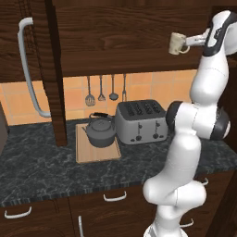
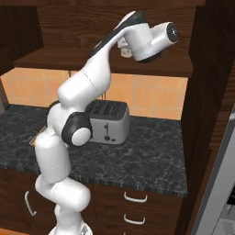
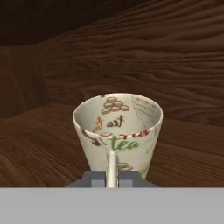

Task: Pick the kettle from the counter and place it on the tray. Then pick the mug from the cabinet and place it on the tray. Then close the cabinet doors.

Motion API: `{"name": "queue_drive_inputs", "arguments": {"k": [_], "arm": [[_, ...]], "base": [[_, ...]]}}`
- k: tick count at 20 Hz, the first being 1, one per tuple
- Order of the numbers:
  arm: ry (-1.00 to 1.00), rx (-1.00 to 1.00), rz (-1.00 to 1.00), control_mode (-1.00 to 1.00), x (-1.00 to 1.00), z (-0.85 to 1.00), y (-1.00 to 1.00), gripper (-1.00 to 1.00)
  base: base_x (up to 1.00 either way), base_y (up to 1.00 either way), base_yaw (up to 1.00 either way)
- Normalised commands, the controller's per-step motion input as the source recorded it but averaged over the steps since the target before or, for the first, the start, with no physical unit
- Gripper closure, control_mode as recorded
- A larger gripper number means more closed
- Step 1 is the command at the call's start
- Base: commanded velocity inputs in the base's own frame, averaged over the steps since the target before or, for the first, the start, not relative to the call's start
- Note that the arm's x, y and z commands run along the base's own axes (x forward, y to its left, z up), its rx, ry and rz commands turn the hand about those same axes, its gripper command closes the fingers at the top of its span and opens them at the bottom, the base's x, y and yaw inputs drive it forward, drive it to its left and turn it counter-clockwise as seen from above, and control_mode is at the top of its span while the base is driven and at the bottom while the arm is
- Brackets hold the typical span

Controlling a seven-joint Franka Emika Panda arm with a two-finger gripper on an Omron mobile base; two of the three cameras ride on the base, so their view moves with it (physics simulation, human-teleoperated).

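step: mug (image 3: 117, 131) pick, kettle (image 1: 101, 131) already set on tray (image 1: 97, 156) | gripper (image 3: 112, 178): handle pinched between fingers, cup just ahead | next: mug to be lifted off shelf, carried to tray

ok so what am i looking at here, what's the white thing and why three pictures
The white thing is a robot arm in a simulated kitchen. Two pictures come from cameras on its base, behind it to the left and right. The third looks out from its hand. On the dark counter sit a silver toaster and a wooden tray with a grey kettle on it. Utensils hang on the tiled wall. The arm reaches up into the brown cabinet, whose door stands open, and its claw is shut on the handle of a cream mug.
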Motion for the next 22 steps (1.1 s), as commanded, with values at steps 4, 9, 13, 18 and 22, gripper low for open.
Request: {"name": "queue_drive_inputs", "arguments": {"k": [4, 9, 13, 18, 22], "arm": [[-0.19, -0.06, 0.00, -1.00, -0.97, 0.00, 0.19, 1.00], [-0.22, -0.13, 0.01, -1.00, -1.00, -0.03, 0.48, 1.00], [-0.22, -0.17, 0.00, -1.00, -1.00, 0.00, 0.83, 1.00], [-0.20, -0.18, 0.00, -1.00, -1.00, -0.05, 0.92, 1.00], [-0.10, -0.12, 0.05, -1.00, -0.96, -0.15, 0.96, 1.00]], "base": [[0.00, 0.00, 0.00], [0.00, 0.00, 0.00], [0.00, 0.00, 0.00], [0.00, 0.00, 0.00], [0.00, 0.00, 0.00]]}}
